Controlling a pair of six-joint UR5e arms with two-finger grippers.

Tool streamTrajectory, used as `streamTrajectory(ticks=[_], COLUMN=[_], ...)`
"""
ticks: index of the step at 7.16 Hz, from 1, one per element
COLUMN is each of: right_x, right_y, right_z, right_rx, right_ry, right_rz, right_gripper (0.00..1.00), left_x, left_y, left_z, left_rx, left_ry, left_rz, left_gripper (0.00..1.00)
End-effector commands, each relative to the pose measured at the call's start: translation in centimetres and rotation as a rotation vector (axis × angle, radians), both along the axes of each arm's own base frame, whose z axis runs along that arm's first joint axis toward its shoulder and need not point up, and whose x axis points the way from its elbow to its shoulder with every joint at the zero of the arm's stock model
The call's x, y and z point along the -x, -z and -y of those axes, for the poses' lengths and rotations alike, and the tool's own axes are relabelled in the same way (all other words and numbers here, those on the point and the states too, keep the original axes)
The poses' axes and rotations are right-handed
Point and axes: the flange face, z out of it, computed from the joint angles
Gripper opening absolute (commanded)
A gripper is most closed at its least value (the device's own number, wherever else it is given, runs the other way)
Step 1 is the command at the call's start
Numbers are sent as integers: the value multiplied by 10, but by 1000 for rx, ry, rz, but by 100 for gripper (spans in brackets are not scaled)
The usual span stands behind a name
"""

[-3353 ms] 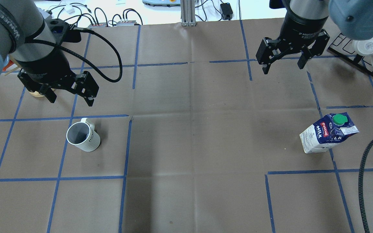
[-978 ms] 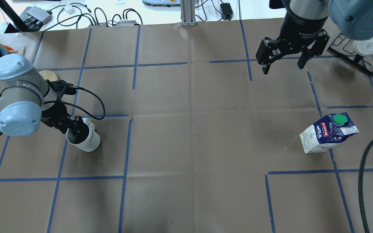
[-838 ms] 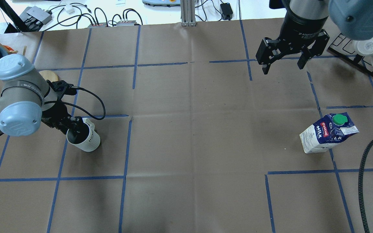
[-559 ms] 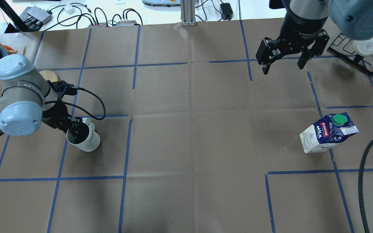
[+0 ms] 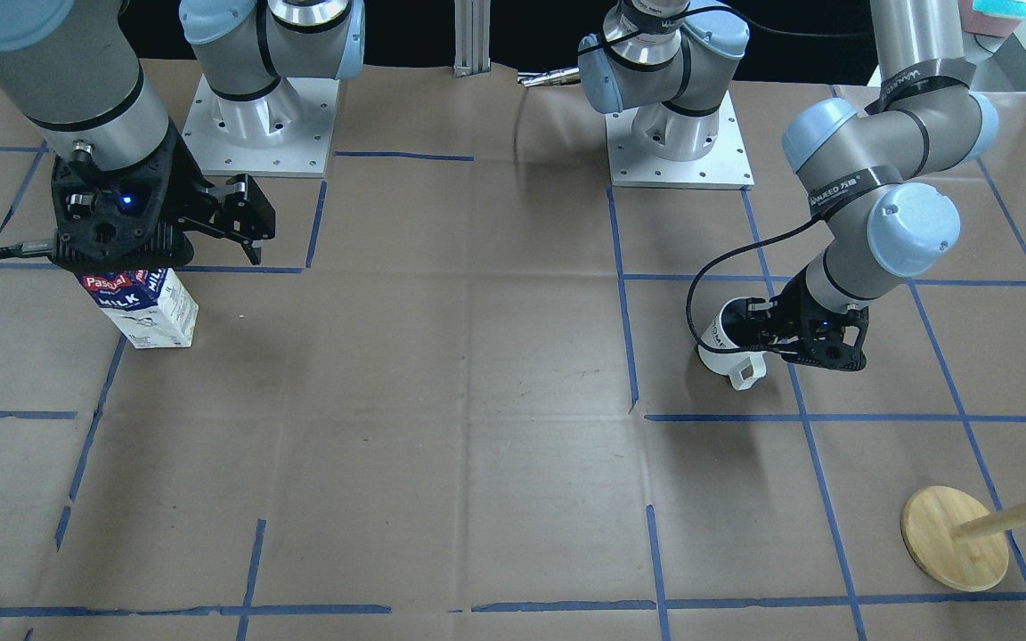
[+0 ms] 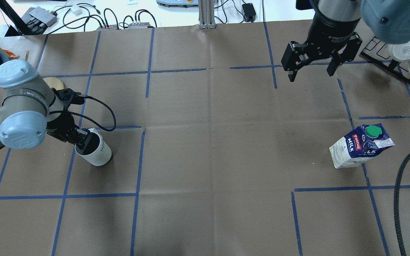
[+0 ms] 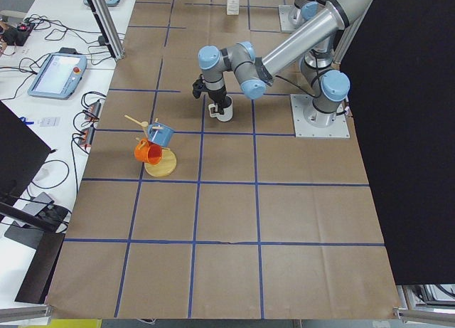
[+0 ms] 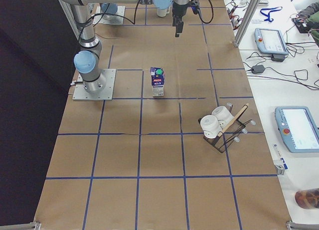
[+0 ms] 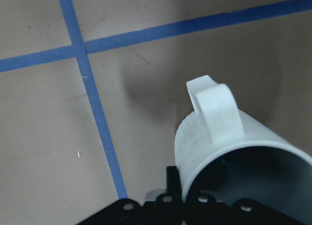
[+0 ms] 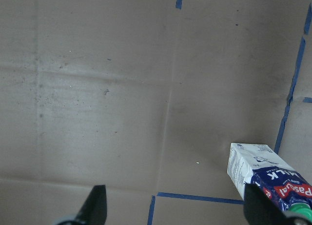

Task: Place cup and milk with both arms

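Observation:
The white cup (image 6: 97, 152) stands at the table's left; it also shows in the front view (image 5: 727, 343) and the left wrist view (image 9: 229, 142), handle up. My left gripper (image 6: 81, 139) is shut on the cup's rim, one finger inside and one outside (image 9: 170, 186). The milk (image 6: 359, 145) stands upright at the right, green cap on top, and shows in the front view (image 5: 143, 307) and the right wrist view (image 10: 268, 178). My right gripper (image 6: 311, 74) is open and empty, high over the table behind the milk, apart from it.
A wooden mug tree (image 5: 954, 539) with blue and orange mugs stands at the back left (image 6: 53, 83). A black rack (image 6: 386, 58) with white cups stands at the back right. A black cable (image 6: 399, 199) lies at the right edge. Blue tape lines grid the brown paper.
My left arm came down and its gripper shut on the cup's rim. Since then the cup has shifted slightly right and turned. The right arm and the milk have not moved.

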Motion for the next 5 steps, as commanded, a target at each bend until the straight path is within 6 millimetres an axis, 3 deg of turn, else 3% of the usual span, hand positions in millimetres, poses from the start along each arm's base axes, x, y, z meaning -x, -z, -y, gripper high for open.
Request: streamTrajectory(ticks=[1,3,5], right_x=[0,0,0], right_y=[0,1,2], right_z=[0,0,-1], right_rx=[0,-2,-5], right_ry=[0,1,0], right_rz=[0,0,0], right_gripper=[100,100,100], left_x=[6,56,110], left_y=[-41,-80,-77], left_z=[29,67,97], left_rx=[94,195,219], left_ry=[36,120,94], left_rz=[26,-36,-47], left_gripper=[0,0,0])
